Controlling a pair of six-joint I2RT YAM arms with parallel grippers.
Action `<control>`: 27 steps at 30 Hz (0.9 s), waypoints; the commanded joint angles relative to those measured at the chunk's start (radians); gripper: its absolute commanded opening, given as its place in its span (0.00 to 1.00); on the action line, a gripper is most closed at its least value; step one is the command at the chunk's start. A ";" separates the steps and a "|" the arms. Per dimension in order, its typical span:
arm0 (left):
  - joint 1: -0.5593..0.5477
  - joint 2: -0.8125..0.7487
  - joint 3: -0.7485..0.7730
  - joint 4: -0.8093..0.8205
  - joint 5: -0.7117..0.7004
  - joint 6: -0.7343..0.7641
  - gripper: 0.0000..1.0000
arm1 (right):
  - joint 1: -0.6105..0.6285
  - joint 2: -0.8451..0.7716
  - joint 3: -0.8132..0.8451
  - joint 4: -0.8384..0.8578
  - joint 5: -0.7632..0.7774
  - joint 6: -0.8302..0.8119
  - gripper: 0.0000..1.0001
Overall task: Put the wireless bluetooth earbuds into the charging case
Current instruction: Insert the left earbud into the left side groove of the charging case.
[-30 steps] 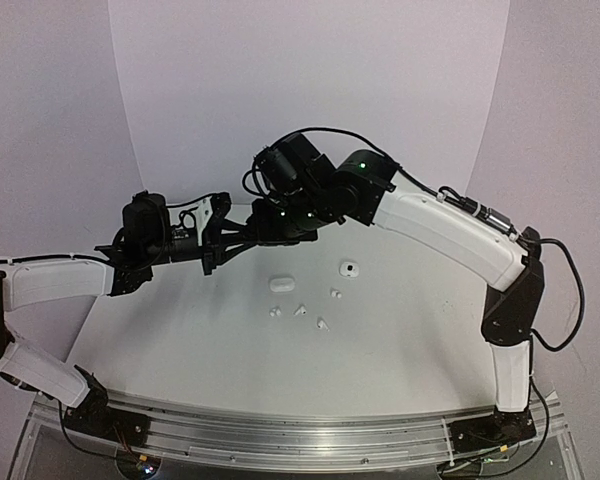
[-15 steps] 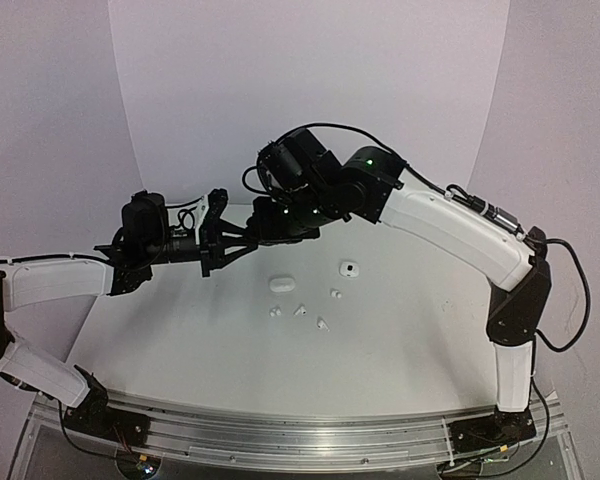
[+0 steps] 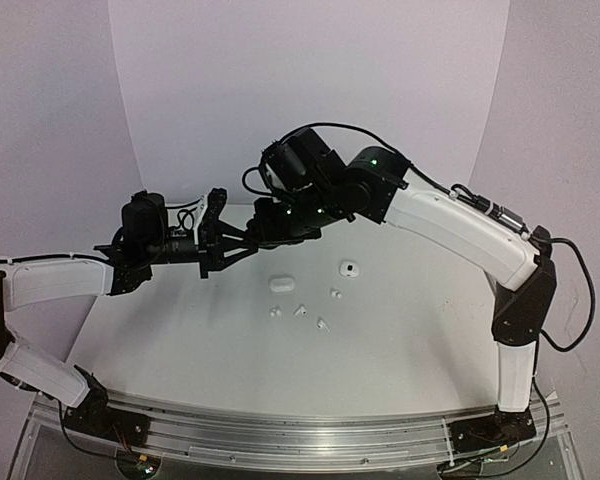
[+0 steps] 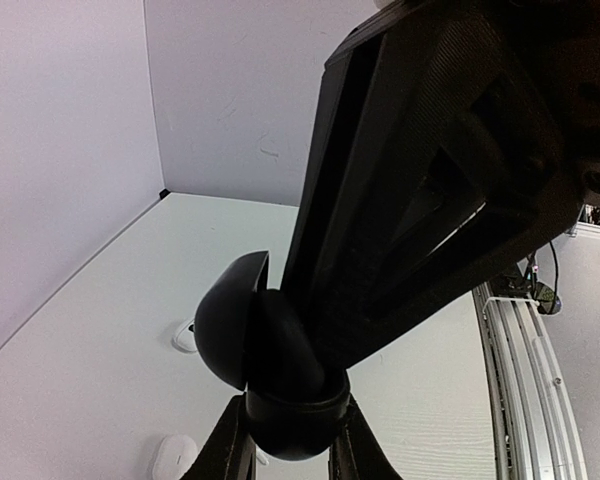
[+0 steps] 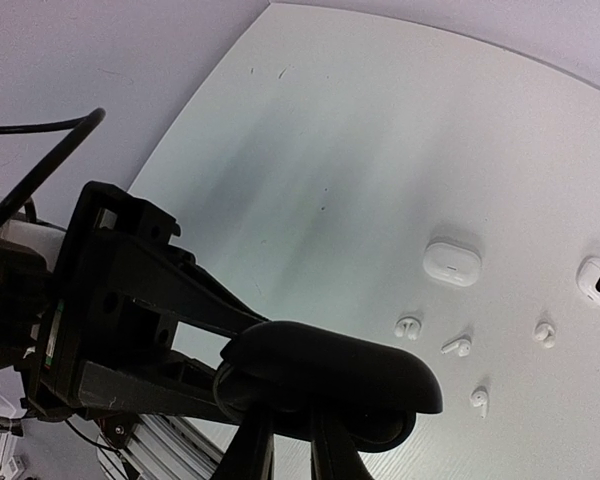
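White tabletop (image 3: 180, 340), backed by pale lilac walls (image 3: 310, 80), with an aluminium rail (image 3: 280, 432) along the near edge. Above the far left part of it, two white-and-black arms stretched toward each other: left arm (image 3: 55, 280) coming in from the left, right arm (image 3: 460, 235) arching over from the right, wrists meeting in the air well clear of the surface.

Left gripper (image 4: 292, 430) clamped on the lower half of a black charging case (image 4: 265, 350), one finger on either side of its round base, lid hinged open and leaning left in the left wrist view. Right gripper (image 5: 292, 432) nose to nose with it, fingers drawn close with only a thin gap, ends up against that same black case. Fingertips lost against the black shell, so impossible to tell whether pinching anything or simply touching.

On the table, nearer than the meeting grippers and a little to the right, a closed white charging case (image 3: 280, 283). Right of it and slightly farther back, well apart, a second white case (image 3: 349, 269) with a dark spot on top.

Smallest of all, four white earbuds (image 3: 300, 310), all loose on the tabletop on the near side of the two white cases. One just near of the spotted case, alone. The other three in a loose row nearer still, below the closed case, each apart from its neighbours, rightmost one closest to the near edge.
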 commanded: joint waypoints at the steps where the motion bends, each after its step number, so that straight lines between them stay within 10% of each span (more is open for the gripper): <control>1: -0.011 -0.032 0.055 0.095 0.114 -0.015 0.00 | -0.030 -0.018 -0.022 -0.004 0.004 -0.011 0.15; 27: -0.004 -0.033 0.053 0.121 0.105 -0.028 0.00 | -0.048 -0.032 -0.010 -0.086 -0.007 -0.021 0.15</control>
